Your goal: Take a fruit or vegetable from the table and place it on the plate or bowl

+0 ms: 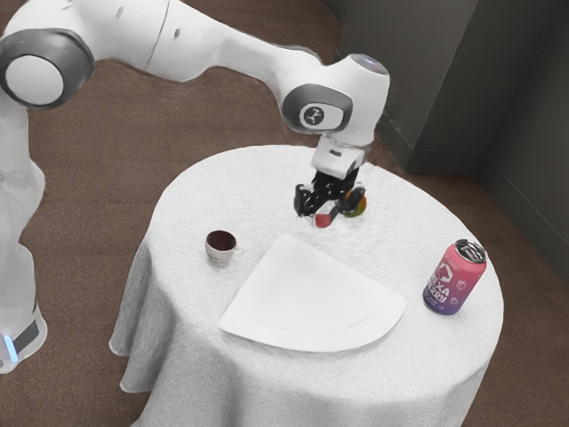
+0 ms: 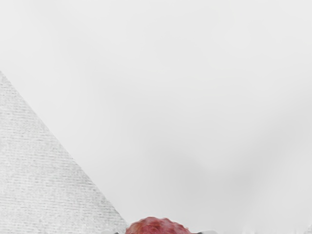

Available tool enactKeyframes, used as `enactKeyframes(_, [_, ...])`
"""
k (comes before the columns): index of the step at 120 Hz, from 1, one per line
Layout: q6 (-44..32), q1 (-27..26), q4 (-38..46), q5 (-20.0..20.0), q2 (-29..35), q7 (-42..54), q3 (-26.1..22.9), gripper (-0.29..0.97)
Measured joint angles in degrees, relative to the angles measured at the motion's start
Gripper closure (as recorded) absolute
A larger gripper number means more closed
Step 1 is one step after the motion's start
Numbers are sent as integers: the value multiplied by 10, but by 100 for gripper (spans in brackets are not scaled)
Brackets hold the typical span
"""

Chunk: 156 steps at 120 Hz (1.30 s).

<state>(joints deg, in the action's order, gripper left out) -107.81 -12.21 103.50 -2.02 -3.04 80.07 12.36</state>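
My gripper (image 1: 324, 212) hangs low over the far middle of the round table, fingers pointing down. A small red, bumpy fruit (image 1: 324, 218) sits between the fingertips, and both fingers appear to close on it. That red fruit (image 2: 157, 225) also shows in the wrist view, just under the hand. A second fruit, coloured green, orange and red (image 1: 356, 206), lies on the cloth right beside the gripper, on the exterior view's right. The white fan-shaped plate (image 1: 311, 298) lies nearer the table's front; its smooth surface (image 2: 195, 107) spreads ahead of the hand.
A small white cup of dark liquid (image 1: 220, 243) stands to the plate's left in the exterior view. A pink can (image 1: 454, 277) stands upright near the table's right edge. The white tablecloth (image 2: 44, 195) meets the plate's straight edge. A dark wall stands behind the table.
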Motion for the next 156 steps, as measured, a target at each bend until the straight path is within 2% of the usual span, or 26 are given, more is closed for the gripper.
enactKeyframes(4, [-1,58,0,0,0,1,0,52])
enactKeyframes(8, [-2,94,0,0,1,1,-1,52])
enactKeyframes(15, [-3,100,0,0,1,2,-3,52])
enactKeyframes(22, [-4,48,0,-1,0,3,-4,52])
enactKeyframes(39, [-6,-139,0,-1,-1,4,-6,52])
enactKeyframes(50, [-6,-186,0,-1,-1,5,-6,52])
enactKeyframes(58, [-7,-172,0,-1,-1,6,-6,53])
enactKeyframes(83, [-7,-72,0,-1,-1,8,-5,52])
enactKeyframes(93, [-7,-70,0,-1,-1,8,-5,52])
enactKeyframes(108, [-7,-98,0,-1,-7,9,-5,52])
enactKeyframes(120, [-6,-112,-1,-3,-15,9,-5,29])
enactKeyframes(129, [-6,-106,-2,-4,-17,10,-4,17])
enactKeyframes(141, [1,-101,-18,-2,-18,12,-5,8])
enactKeyframes(156, [46,-107,-83,12,-16,21,-6,3])
